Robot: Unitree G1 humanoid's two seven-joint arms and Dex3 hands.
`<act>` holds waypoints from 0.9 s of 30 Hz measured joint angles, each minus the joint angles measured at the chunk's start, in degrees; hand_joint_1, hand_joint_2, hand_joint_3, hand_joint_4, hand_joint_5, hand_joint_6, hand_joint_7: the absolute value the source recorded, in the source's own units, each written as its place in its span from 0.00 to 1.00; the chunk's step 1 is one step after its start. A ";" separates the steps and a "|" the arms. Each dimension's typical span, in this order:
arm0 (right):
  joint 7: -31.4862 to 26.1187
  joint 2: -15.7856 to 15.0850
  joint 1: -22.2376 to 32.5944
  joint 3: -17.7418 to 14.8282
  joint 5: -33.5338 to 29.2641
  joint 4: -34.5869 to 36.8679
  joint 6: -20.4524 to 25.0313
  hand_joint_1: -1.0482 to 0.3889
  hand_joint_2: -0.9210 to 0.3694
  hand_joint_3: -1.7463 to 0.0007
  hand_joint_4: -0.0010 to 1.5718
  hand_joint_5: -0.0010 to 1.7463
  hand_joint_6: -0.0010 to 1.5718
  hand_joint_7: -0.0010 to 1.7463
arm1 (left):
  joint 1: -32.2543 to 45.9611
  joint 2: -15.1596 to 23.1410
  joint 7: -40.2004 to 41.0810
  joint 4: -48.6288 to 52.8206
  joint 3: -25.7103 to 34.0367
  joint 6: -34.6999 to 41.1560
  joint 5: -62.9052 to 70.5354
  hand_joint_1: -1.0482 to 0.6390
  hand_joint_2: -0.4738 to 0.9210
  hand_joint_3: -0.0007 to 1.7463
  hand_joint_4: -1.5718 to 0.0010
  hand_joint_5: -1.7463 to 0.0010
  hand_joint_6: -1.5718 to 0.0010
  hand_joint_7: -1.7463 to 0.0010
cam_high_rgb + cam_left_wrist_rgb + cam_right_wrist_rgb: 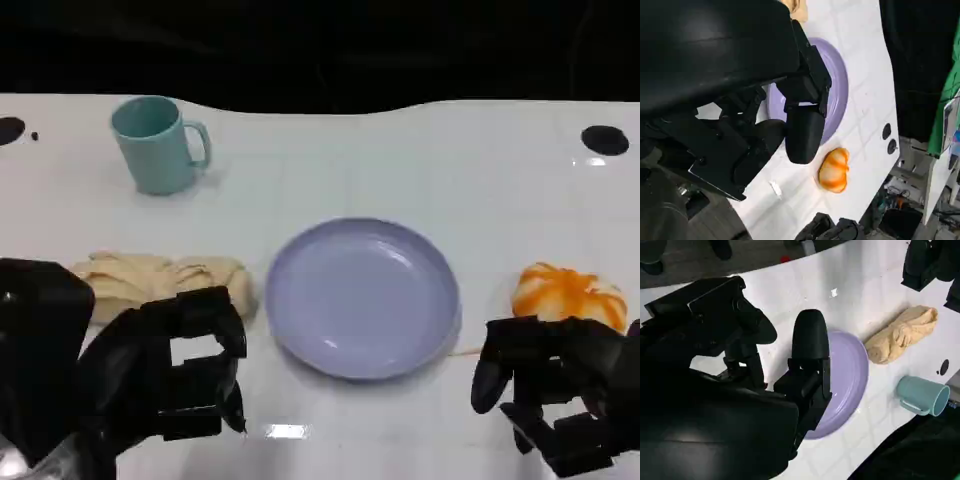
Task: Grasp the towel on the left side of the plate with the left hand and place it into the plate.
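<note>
Towel (165,282), beige and bunched into a long roll, lies on the white tabletop (400,160) just left of the lavender plate (362,296), close to its rim; from my head view I cannot tell whether the two touch. My left hand (175,375) hovers at the near edge of the towel, its black fingers (215,320) closed and holding nothing, the hand's upper part overlapping the towel's near side in that view. The plate sits bare at the centre of the tabletop. To its right rests an orange-and-white striped soft object (570,295), just beside the plate but apart from it. My right hand (555,395) hangs near that object, fingers apart and holding nothing.

At the far left of the tabletop stands a teal mug (155,143), upright, handle turned toward the right, well apart from the towel. In my left wrist view the plate (837,95) shows beyond the fingers (802,135), with the striped object (834,170) past it. My right wrist view takes in the plate (850,385), the towel (900,335) beyond it and the mug (922,396) off to one side.
</note>
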 measured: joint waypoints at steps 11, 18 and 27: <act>0.01 -0.01 0.00 -0.05 0.00 -0.01 0.11 0.77 0.26 0.38 0.44 0.96 0.43 0.82 | 0.00 0.00 0.00 -0.03 -0.04 0.15 -0.02 0.58 0.69 0.80 0.45 0.00 0.52 0.03; 0.01 -0.02 0.00 -0.05 0.00 -0.01 0.11 0.77 0.26 0.38 0.45 0.96 0.44 0.82 | 0.00 -0.02 0.35 -0.30 -0.06 0.42 0.00 0.58 0.69 0.80 0.45 0.00 0.52 0.03; 0.01 -0.02 0.00 -0.04 -0.03 0.00 0.07 0.77 0.27 0.37 0.45 0.96 0.44 0.82 | 0.00 -0.05 0.69 -0.35 -0.08 0.74 0.13 0.58 0.68 0.79 0.45 0.00 0.51 0.04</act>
